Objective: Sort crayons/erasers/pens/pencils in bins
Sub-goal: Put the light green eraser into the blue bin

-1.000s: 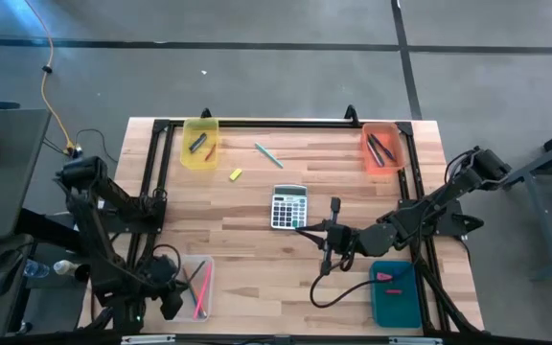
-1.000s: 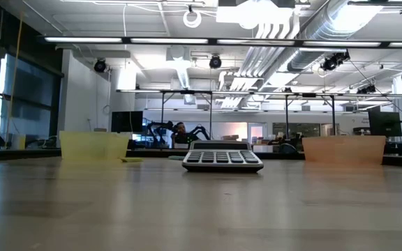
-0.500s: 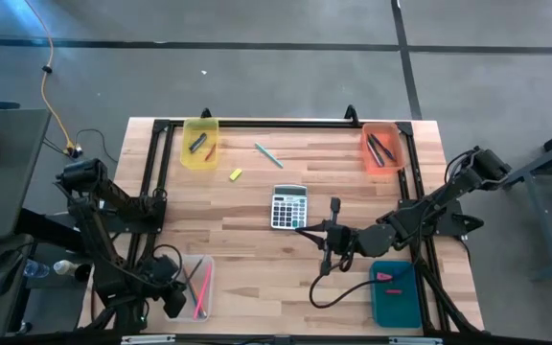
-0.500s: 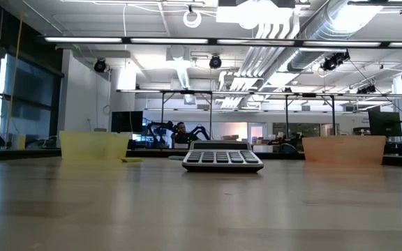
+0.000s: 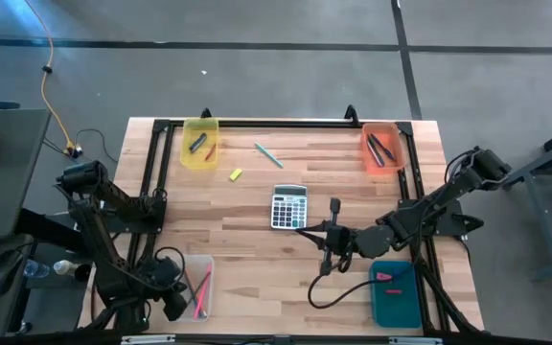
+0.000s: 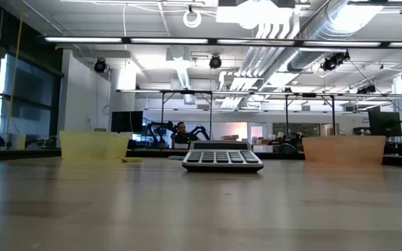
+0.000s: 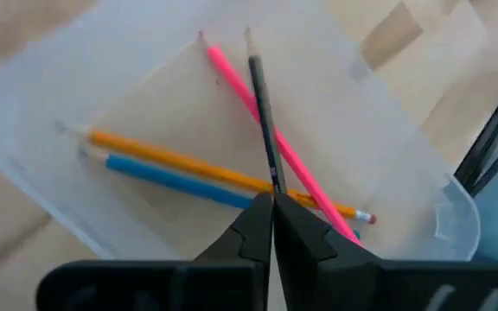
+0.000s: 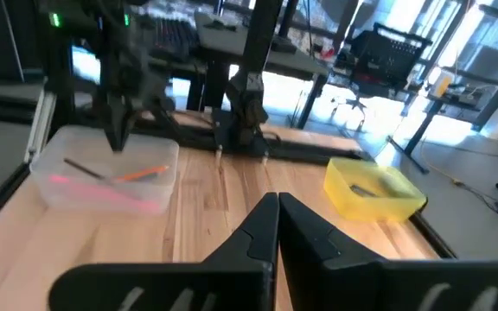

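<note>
A: Left gripper (image 7: 271, 226) above the clear bin (image 5: 182, 267), jaws clenched on nothing. Inside lie four pencils (image 7: 258, 112): pink, orange, blue and a dark one. Drop step looks done.

B: Right gripper (image 8: 277, 226)?

A: Mid-table near the calculator (image 5: 289, 206), jaws clenched, empty.

B: What's unsorted?

A: A yellow eraser (image 5: 236, 173) and a teal pencil (image 5: 268, 154), both loose on the table (image 5: 247, 240) between the yellow bin (image 5: 200, 128) and the calculator. Next move, I judge: reach across, spread the jaws, pick up one.
</note>
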### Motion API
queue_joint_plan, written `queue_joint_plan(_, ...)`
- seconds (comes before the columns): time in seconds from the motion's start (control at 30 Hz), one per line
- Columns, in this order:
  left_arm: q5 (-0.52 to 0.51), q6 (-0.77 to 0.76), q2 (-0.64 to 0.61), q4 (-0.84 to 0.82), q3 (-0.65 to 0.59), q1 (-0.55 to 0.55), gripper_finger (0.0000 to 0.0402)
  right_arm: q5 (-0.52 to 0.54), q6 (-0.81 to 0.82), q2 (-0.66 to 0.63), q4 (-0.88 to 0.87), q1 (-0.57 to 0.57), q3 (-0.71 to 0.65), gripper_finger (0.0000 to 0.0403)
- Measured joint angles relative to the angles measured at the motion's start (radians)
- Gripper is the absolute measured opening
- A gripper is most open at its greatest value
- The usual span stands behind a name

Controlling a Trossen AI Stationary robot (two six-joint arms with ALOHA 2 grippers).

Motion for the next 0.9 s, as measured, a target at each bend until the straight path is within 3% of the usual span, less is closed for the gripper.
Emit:
queue_joint_plan(0.23, -0.203, 0.402, -0.085, -0.056, 0.084, 0.008, 0.0, -0.087, 0.141, 0.0, -0.164, -0.087, 0.0, 0.0002)
queue_joint_plan(0.37, -0.22, 0.669, -0.174, -0.031, 0.063, 0.082, 0.0, -0.202, 0.18, 0.0, -0.183, -0.144, 0.0, 0.0002)
queue_joint_plan(0.47, -0.212, 0.951, -0.25, 0.075, 0.024, 0.17, 0.0, -0.221, 0.148, 0.0, -0.177, -0.168, 0.0, 0.0002)
queue_joint_plan(0.57, -0.139, 1.277, -0.325, 0.283, -0.054, 0.292, 0.0, -0.235, 0.092, 0.0, -0.039, -0.192, -0.064, 0.0001)
queue_joint_plan(0.67, -0.009, 1.537, -0.383, 0.491, -0.139, 0.452, 0.0, -0.32, 0.059, 0.001, 0.182, -0.228, -0.193, 0.0)
queue_joint_plan(0.77, 0.126, 1.672, -0.412, 0.548, -0.192, 0.632, 0.0, -0.365, 0.072, 0.0, 0.386, -0.258, -0.32, 0.0)
queue_joint_plan(0.9, 0.195, 1.795, -0.413, 0.562, -0.218, 0.886, 0.0, -0.365, 0.109, 0.0, 0.552, -0.277, -0.443, 0.0)
